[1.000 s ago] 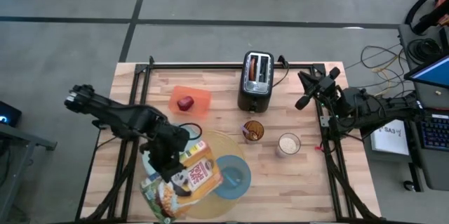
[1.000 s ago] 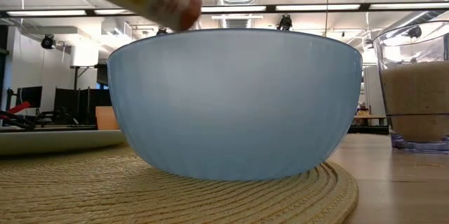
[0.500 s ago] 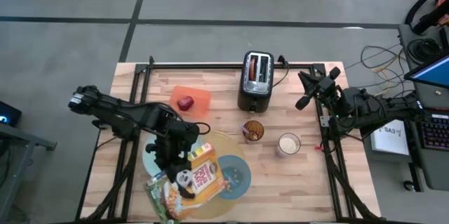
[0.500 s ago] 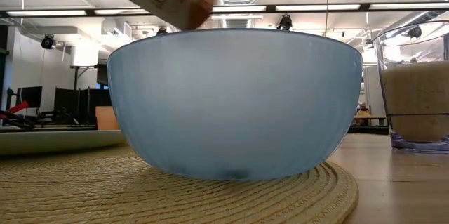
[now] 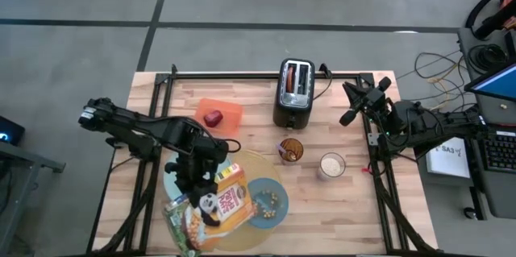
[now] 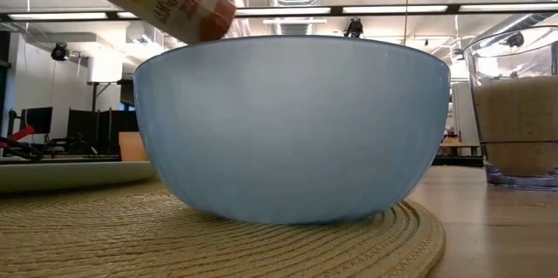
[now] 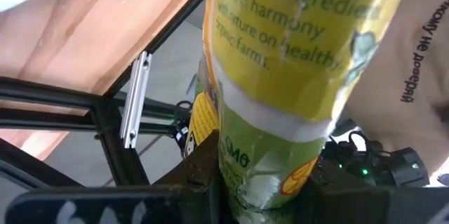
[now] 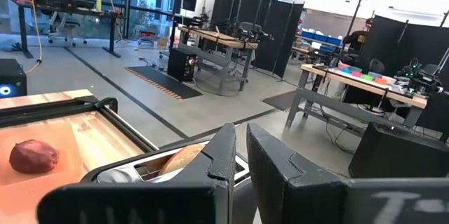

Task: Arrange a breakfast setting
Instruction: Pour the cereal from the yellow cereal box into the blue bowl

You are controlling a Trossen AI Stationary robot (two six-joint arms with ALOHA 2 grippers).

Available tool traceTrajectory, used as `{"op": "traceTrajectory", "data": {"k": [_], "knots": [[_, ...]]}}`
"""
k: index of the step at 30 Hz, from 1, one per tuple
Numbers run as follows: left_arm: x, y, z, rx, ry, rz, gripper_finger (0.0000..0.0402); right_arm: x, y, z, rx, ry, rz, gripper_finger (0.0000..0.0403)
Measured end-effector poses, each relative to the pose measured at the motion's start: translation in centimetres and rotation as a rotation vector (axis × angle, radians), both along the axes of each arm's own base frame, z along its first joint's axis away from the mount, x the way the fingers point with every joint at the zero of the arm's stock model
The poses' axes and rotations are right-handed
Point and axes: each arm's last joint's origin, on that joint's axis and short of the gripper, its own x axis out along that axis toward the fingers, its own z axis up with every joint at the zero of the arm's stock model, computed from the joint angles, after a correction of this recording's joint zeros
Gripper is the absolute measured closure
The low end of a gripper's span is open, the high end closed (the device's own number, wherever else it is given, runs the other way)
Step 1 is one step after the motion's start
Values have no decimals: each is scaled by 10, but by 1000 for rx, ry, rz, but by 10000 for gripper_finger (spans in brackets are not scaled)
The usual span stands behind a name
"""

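Note:
My left gripper (image 5: pixel 197 183) is shut on a yellow-green cereal box (image 5: pixel 216 210), held tilted over the blue bowl (image 5: pixel 267 202). The bowl holds some yellow cereal (image 5: pixel 270 201) and stands on the round tan placemat (image 5: pixel 242 168). The pale blue plate (image 5: pixel 172 183) lies on the mat's left side, partly under the arm. The red apple (image 5: pixel 213 118) rests on an orange tray. My right gripper (image 5: pixel 353 110) is shut and empty, raised at the table's far right. A tan piece (image 8: pixel 179 159) sticks out of the toaster's slot. No spoon shows. My left gripper pinches the box between its two fingers (image 7: pixel 205 171) at the box's green end (image 7: pixel 256 175), one finger on each side. The box is lifted clear of the table. It is tilted, with its other end (image 6: pixel 187 3) down over the bowl's rim.
The black toaster (image 5: pixel 293 92) stands at the far middle. A small cup (image 5: pixel 291 151) and a glass of pale drink (image 5: pixel 331 165) stand right of the placemat. Bare wood lies at the near right. The orange tray (image 5: pixel 228 112) is at the far left.
My left gripper has kept the tilted box over the bowl and shifted it a little back and forth. Yellow cereal has fallen from the box into the bowl, which was empty a second ago.

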Motion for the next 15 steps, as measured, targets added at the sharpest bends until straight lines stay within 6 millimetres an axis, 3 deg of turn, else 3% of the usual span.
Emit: {"op": "traceTrajectory", "data": {"k": [15], "knots": [[3, 10, 0, -14, -42, -3, 325, 0, 0, 0, 0, 0, 0, 376]]}}
